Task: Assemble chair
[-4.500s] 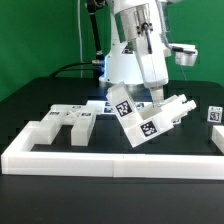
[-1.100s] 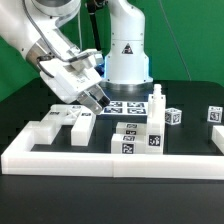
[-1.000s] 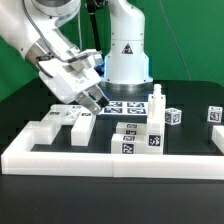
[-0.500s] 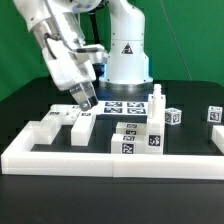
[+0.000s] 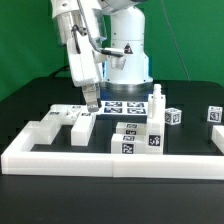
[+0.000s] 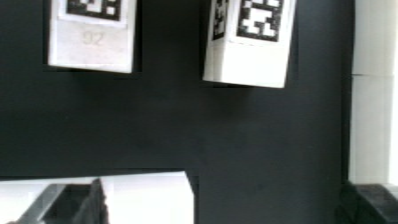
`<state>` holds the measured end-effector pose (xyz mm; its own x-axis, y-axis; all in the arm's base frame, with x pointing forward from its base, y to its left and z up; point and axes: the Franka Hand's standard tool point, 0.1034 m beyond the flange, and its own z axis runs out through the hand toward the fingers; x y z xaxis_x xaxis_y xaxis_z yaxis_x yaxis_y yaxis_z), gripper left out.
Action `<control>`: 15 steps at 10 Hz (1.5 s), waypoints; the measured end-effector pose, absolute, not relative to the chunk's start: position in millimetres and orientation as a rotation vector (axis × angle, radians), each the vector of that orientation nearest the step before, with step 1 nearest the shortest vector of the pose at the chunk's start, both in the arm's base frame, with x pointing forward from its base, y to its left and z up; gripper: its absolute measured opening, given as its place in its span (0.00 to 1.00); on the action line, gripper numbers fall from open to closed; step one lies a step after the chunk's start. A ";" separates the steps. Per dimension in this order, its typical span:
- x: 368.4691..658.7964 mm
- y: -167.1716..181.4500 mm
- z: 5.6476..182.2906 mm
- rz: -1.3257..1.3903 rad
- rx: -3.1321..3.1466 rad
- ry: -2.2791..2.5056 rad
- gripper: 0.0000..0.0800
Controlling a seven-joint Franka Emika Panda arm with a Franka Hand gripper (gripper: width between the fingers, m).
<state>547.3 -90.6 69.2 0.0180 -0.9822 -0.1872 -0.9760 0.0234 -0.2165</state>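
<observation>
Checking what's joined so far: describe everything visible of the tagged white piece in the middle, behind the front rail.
The middle chair piece is matte white and blocky, lying low on the black table behind the border rail. Square black-and-white tags mark its front and top. A slim white post rises at its rear. The hand is apart.

Notched slab toward exterior view's left, seemingly stacked blocks beside, rail before.

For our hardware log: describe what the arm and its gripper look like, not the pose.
The arm is glossy white with rounded links and dark seams at the joints. Its base carries a black triangular mark. The gripper has a boxy white body ending in two short light grey fingers.
</observation>
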 end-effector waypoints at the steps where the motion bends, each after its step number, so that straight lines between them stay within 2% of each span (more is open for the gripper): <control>1: 547.0 -90.7 69.2 -0.032 -2.044 1.994 0.81; 4: 544.3 -102.8 69.7 -0.083 -2.257 1.766 0.81; 8: 542.9 -105.8 68.4 -0.091 -2.280 1.739 0.81; 12: 541.5 -110.7 67.7 -0.166 -2.817 0.907 0.81; 15: 540.4 -114.5 67.5 -0.194 -2.925 0.560 0.81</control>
<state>540.4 -114.5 67.5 0.9216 -0.3759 0.0971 -0.3556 -0.9176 -0.1774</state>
